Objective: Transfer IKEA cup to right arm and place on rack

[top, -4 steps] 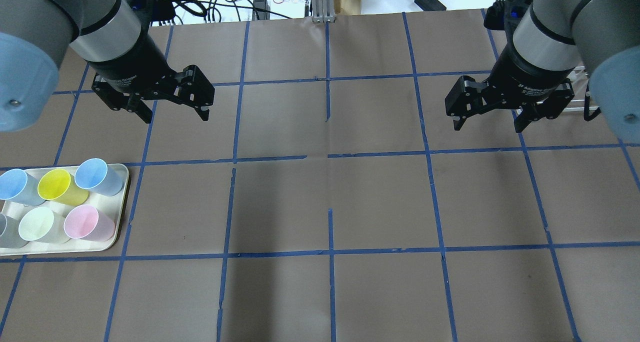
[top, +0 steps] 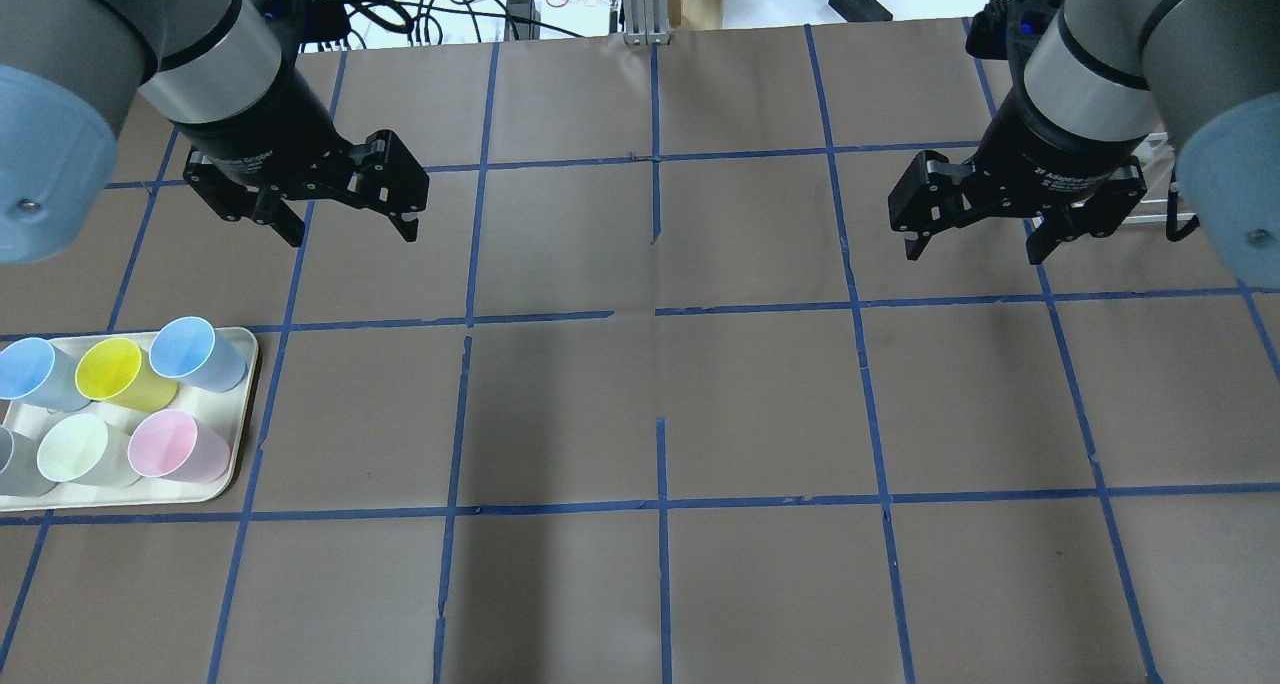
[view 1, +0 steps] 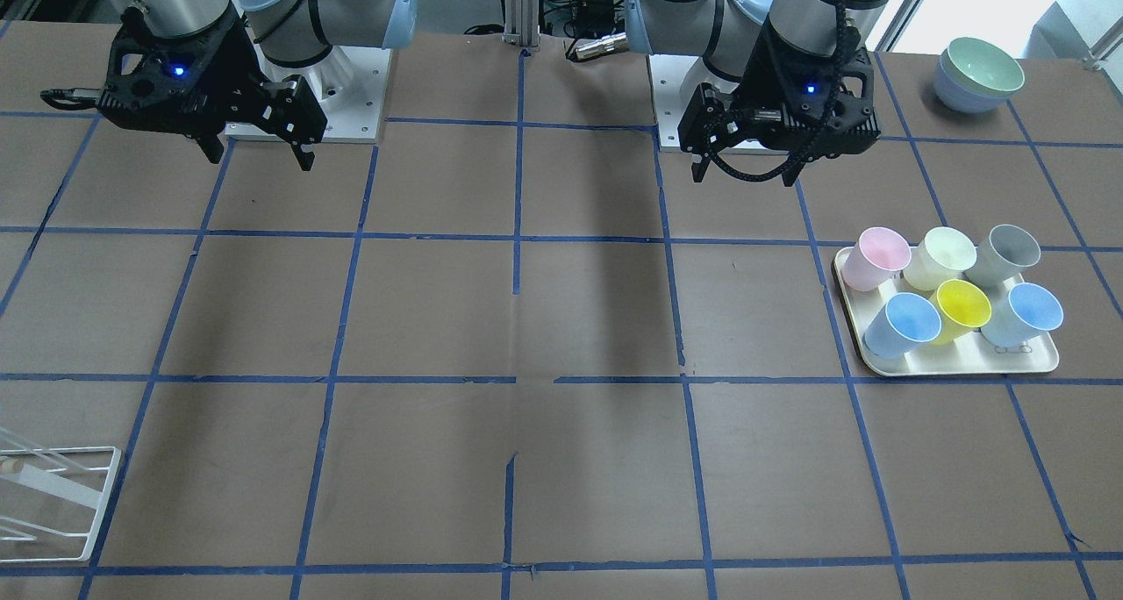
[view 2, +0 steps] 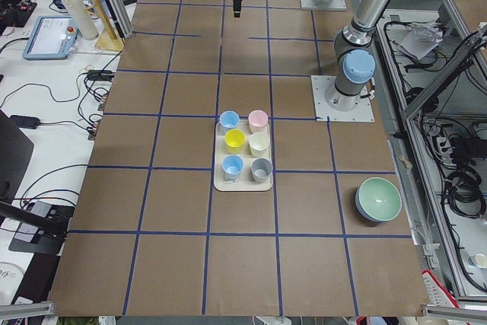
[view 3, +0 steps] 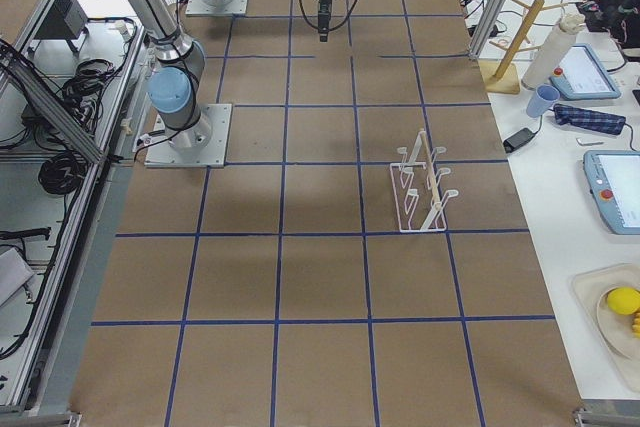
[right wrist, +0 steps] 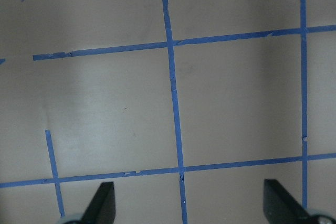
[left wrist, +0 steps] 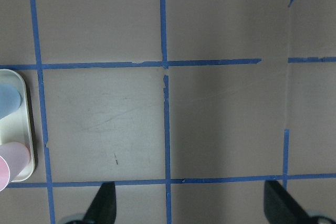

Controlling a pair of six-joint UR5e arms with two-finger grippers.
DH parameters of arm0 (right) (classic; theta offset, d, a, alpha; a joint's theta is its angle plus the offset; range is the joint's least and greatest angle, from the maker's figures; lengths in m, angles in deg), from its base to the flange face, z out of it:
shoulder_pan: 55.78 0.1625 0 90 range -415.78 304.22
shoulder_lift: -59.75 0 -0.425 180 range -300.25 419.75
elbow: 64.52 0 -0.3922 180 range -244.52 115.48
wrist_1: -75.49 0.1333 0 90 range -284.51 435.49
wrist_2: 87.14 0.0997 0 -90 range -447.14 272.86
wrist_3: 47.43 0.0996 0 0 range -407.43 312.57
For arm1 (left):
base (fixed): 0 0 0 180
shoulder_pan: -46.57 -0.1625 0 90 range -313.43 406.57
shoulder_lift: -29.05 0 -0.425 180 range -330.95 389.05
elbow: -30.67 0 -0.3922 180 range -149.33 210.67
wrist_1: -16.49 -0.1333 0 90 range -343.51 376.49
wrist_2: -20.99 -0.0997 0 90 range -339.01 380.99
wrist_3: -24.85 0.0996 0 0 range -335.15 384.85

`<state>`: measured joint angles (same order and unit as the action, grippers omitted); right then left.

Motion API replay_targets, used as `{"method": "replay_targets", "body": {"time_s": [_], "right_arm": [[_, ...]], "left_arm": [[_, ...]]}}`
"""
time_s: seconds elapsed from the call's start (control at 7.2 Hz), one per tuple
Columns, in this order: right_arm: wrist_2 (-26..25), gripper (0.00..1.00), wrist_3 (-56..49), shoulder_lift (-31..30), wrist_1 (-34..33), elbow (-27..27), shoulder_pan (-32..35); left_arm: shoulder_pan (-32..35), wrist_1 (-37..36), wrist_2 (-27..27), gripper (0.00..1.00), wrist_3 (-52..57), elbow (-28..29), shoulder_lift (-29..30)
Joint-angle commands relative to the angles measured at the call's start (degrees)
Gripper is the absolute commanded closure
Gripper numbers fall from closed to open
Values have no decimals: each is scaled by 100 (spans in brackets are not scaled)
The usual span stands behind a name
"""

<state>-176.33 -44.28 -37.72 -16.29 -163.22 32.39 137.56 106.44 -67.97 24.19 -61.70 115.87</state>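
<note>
The pale pink IKEA cup [top: 175,446] stands upright in the cream tray [top: 245,404] at the near left, beside several other cups. It also shows in the front view [view 1: 873,258], the left side view [view 2: 258,119], and at the left wrist view's edge [left wrist: 4,169]. My left gripper [top: 350,232] is open and empty, hovering beyond and right of the tray. My right gripper [top: 972,256] is open and empty over the far right of the table. The white wire rack [view 3: 422,192] stands near the right end [view 1: 53,495], partly hidden behind the right gripper in the overhead view.
Light blue [top: 195,352], yellow [top: 115,372] and pale green [top: 75,449] cups share the tray. Stacked bowls [view 1: 978,74] sit by the left arm's base. Blue tape lines grid the brown table. Cables and gear lie beyond the far edge.
</note>
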Motion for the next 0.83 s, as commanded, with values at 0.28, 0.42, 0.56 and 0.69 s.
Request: {"method": "replay_targets", "body": {"time_s": [0.28,0.42,0.56,0.69], "right_arm": [[7,0,-16,0,-7,9,-10],[7,0,-16,0,-7,9,-19],[16,0,-16,0,-15,9,-28],[33,0,-16,0,-15,26,-19]], "left_arm": [[-1096,66,1,0,1623,-36,-16],[-1588,49,1,0,2431,-236,-42],[-1976,-4,-8,0,3031,-595,-147],[-2319,-152,-60,0,3402,-859,-209]]}}
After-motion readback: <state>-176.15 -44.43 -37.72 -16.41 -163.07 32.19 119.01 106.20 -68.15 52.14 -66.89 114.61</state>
